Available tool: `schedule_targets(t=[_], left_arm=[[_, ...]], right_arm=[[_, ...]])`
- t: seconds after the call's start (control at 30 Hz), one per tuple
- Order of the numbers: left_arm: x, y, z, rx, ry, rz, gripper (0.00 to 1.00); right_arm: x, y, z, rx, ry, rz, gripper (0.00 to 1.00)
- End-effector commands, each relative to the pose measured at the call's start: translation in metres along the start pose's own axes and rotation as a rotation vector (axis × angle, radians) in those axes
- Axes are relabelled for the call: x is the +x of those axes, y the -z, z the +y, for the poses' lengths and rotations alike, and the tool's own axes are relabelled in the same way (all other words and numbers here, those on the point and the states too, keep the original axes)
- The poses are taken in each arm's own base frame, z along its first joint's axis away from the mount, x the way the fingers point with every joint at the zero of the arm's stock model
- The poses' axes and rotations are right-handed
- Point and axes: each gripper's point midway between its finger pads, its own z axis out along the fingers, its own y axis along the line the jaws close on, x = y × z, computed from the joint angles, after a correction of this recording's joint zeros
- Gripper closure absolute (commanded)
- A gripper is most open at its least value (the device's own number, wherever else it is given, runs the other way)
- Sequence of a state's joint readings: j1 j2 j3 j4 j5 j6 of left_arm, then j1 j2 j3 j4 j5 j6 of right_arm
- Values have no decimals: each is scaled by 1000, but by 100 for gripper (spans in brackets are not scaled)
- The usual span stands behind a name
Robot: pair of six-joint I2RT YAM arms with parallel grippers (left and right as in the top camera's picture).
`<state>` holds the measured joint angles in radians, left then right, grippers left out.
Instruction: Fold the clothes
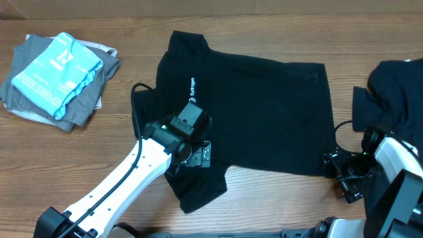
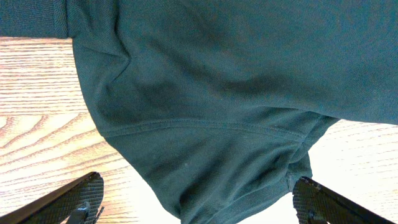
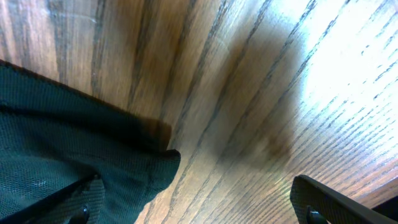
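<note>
A black T-shirt (image 1: 264, 112) lies spread flat mid-table, its white lettering (image 1: 192, 88) near the collar. My left gripper (image 1: 197, 155) hovers over the shirt's near-left sleeve (image 2: 205, 130). In the left wrist view the left gripper (image 2: 199, 208) is open wide, with the sleeve's end lying between the fingers (image 2: 78, 199), untouched. My right gripper (image 1: 340, 170) sits at the shirt's near-right corner (image 3: 74, 162). The right gripper (image 3: 199, 208) is open too, its left finger (image 3: 81, 202) over the fabric's edge and its right finger over bare wood. A second black garment (image 1: 396, 92) is bunched at the far right.
A folded pile of grey and light-blue clothes (image 1: 59, 73) sits at the back left. The wooden table (image 1: 277, 205) shows bare in front of the shirt between the two arms.
</note>
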<state>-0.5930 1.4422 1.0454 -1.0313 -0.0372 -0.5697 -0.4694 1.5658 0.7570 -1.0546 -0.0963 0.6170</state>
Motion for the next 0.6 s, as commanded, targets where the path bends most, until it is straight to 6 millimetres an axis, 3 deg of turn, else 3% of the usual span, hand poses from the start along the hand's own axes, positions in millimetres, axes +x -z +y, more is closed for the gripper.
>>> schedule_targets(t=[0.0,0.33,0.57], left_arm=[[2,-1,1,5,-9,6,0],[2,-1,1,5,-9,6,0],[2,-1,1,5,-9,6,0]], right_arm=[[1,1,-2,4,0,-12,0],[0,1,-1,1,1,-16,5],[0,1,-1,0,1,-17,25]])
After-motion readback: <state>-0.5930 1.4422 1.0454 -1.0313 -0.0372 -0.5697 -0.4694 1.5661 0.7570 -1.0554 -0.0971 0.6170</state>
